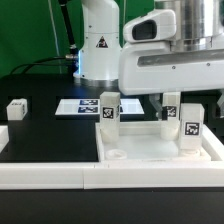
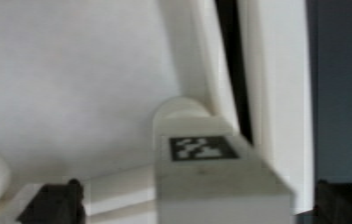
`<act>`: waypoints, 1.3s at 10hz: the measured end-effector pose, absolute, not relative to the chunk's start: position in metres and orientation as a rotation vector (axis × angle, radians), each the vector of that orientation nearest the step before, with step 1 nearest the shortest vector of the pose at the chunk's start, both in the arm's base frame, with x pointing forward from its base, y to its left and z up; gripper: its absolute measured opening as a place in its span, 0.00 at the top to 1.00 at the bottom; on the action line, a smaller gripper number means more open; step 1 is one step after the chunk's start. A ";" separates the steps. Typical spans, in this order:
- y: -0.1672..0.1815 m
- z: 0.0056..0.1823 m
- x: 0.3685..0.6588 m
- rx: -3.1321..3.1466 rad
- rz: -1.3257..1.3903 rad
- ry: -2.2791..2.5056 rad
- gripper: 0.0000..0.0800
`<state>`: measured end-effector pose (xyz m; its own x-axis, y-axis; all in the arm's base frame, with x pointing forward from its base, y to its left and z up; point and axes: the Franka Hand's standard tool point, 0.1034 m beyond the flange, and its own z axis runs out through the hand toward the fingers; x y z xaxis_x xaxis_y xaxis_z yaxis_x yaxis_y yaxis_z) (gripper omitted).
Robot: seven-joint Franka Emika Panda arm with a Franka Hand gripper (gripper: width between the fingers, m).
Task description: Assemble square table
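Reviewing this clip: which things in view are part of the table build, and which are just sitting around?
Job: tabletop; leg at its far corner; middle leg; leg at the exterior view's right; lone leg at the exterior view's left.
Lying about: marker board; border wall.

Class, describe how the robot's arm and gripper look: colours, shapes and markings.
The arm is white, with smooth rounded casing and a small black triangular mark on its column. The gripper has a broad, boxy white body and dark, nearly black fingers.
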<state>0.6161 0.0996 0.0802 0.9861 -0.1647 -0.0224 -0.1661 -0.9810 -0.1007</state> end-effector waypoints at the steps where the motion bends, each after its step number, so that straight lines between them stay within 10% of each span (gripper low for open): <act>1: 0.097 0.078 0.619 -3.034 0.019 0.256 0.19; 3: 0.098 0.077 0.619 -3.033 0.018 0.270 0.19; 5: 0.098 0.077 0.619 -3.022 0.023 0.372 0.52; 7: 0.098 0.077 0.619 -2.987 0.035 0.596 0.64; 13: 0.094 0.074 0.627 -2.470 -0.044 1.599 0.64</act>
